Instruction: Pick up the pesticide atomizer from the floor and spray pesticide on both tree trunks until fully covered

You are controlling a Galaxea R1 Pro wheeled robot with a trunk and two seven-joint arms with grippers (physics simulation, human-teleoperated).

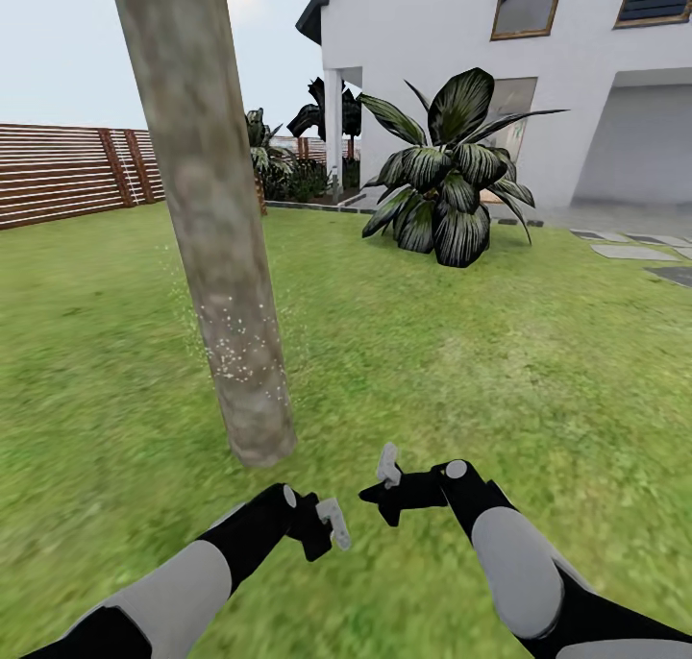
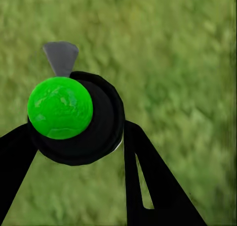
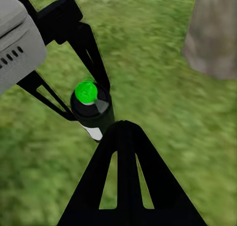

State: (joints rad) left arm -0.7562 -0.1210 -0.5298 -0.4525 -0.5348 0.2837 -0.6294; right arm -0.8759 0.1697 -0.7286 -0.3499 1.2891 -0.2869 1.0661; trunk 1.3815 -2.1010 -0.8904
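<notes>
Brown slat fence: far left, bordering the grass.

Trunk: thick, mottled grey-brown, leaning slightly, rooted in the grass ahead of the left arm. Whitish specks of pesticide dot its lower part.

Left tool: low in the head view, below the trunk's base. The left wrist view shows its black fingers closed against the atomizer, one on either side. The atomizer is a black bottle with a bright green cap and a grey nozzle. The right wrist view shows the atomizer upright between the left tool's fingers, a white mark on its side, above the grass.

Right tool: just right of the left tool, close to it but apart. Whether it is open or closed cannot be told.

Dark-leaved plant: behind, right of centre.

White house: far right background, grey stepping stones before it.
</notes>
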